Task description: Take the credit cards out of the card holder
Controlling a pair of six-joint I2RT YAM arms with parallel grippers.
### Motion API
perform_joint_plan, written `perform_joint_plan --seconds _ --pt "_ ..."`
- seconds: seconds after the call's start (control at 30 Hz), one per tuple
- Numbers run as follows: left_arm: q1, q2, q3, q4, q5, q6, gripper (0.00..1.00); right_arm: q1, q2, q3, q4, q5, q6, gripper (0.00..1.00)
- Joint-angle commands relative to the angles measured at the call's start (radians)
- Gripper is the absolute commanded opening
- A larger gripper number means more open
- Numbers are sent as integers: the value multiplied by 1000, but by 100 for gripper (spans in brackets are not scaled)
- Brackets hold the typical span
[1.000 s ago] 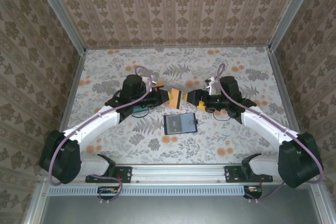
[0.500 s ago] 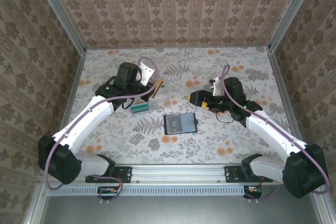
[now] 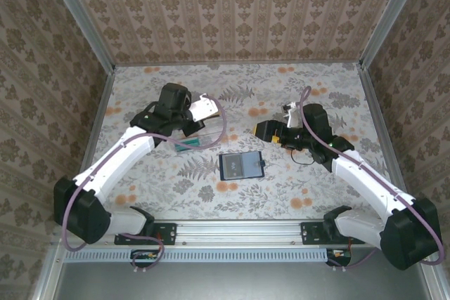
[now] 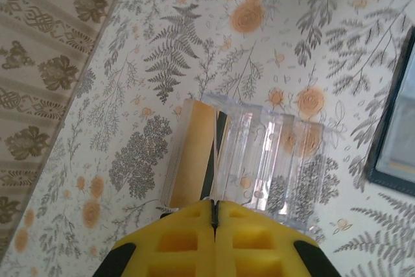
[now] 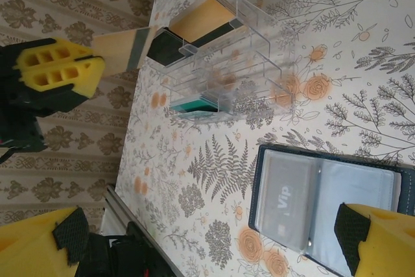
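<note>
Credit cards are at the clear tray, not in the wallet. The tan-orange card leans in the tray's end slot, and a black card sits tight against it. The left gripper has its yellow fingers pressed together on another tan card with a dark stripe, up in the air clear of the tray. The black card in the tray is not caught between them.

A teal block lies in a slot at the tray's other end.

The card holder lies open and flat on the floral table, grey-blue pockets facing up, near the tray but apart from it. In the overhead view it sits between the two arms, toward their bases. One pocket shows pale print reading "Vip" in the right wrist view.

The right gripper hangs above the card holder with its fingers spread wide and nothing between them. It is well apart from the tray and from the left gripper.
</note>
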Motion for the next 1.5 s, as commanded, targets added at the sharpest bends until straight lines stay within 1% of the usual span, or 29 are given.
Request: perform_joint_plan --seconds 0.0,0.3,0.6,1.07,1.3,1.47 --pt "-12 36 3 50 -36 132 0 -6 -12 -3 -16 11 -1 100" --pt "-15 123 11 119 -70 197 0 -11 -2 -2 -22 9 -1 100" --pt "-7 202 35 135 -83 208 0 -19 4 -1 -27 4 -2 100" --pt "6 241 63 130 -99 200 0 -25 24 -9 -10 -14 0 100" --pt "6 240 97 96 -96 205 0 -26 38 -14 3 -16 5 100" --pt "6 269 110 85 -93 205 0 -26 57 -15 22 -27 15 100"
